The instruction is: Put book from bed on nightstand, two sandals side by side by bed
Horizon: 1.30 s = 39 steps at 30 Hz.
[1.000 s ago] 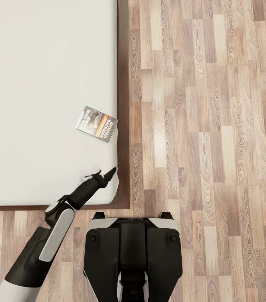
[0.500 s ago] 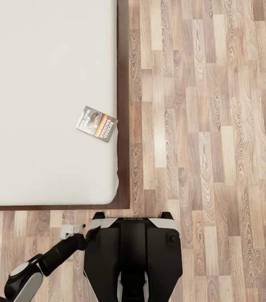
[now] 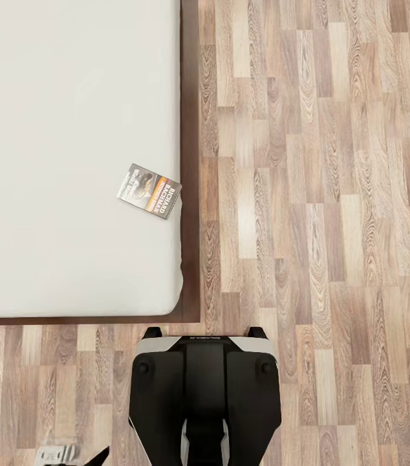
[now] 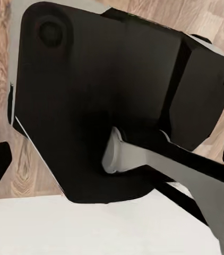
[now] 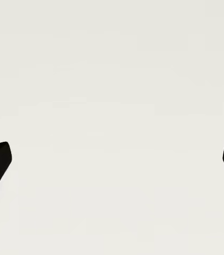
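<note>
A: Your left arm was reaching over the bed (image 3: 69, 162) corner a second ago; now it's pulled right back, just a sliver of it at the head view's bottom edge by the robot's base (image 3: 205, 395).

B: And the book (image 3: 149, 191)?

A: Untouched; lying flat on the mattress near the right edge, not picked up.

B: Claws?

A: Left claw (image 4: 112, 164) spread wide, empty, facing your own base; right claw (image 5: 112, 159) spread too, nothing between the tips; I'd say you need a fresh reach.

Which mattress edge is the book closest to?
The book lies at the bed's right-hand edge in the head view, not the edge facing the robot.
</note>
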Tool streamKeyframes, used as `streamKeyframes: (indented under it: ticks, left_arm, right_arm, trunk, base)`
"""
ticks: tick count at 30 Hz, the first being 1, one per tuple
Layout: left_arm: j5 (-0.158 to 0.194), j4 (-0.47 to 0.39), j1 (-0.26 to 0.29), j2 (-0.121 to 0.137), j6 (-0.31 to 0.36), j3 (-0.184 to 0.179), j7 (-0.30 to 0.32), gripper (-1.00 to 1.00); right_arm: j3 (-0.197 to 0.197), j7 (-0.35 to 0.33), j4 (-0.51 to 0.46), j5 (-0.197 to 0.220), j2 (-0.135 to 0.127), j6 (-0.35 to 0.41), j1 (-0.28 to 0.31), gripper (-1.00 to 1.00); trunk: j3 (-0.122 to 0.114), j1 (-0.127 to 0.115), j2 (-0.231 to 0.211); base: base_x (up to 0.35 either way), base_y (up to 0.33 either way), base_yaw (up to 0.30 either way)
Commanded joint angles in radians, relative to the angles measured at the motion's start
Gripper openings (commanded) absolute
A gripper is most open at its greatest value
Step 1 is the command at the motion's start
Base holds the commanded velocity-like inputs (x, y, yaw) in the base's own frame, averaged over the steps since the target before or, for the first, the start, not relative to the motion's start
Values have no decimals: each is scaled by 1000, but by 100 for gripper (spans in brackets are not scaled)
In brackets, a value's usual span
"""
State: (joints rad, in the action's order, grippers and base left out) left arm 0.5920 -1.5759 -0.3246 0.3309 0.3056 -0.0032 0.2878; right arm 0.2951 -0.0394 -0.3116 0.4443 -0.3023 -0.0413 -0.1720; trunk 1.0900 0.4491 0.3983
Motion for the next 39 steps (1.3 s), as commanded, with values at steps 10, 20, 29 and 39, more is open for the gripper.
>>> streamKeyframes:
  ticks: [10,20,29,39]
  left_arm:
    - [-44,130,-100,1,9,19,-27,100]
    - [-53,484,-95,-1,5,20,-111,100]
    - [-54,757,-54,-4,-18,17,-173,100]
    - [-56,842,-39,-24,-47,13,-182,100]
  right_arm:
    - [7,-1,-43,9,38,-3,3,100]
    - [7,-1,-48,10,80,-3,5,100]
    - [4,-1,-48,20,105,-2,5,100]
    - [4,-1,-47,17,114,-2,5,100]
  trunk:
    - [1,1,2]
    - [1,1,2]
    - [1,1,2]
    - [1,1,2]
  base:
    - [0,0,0]
    - [0,0,0]
    - [0,0,0]
    - [0,0,0]
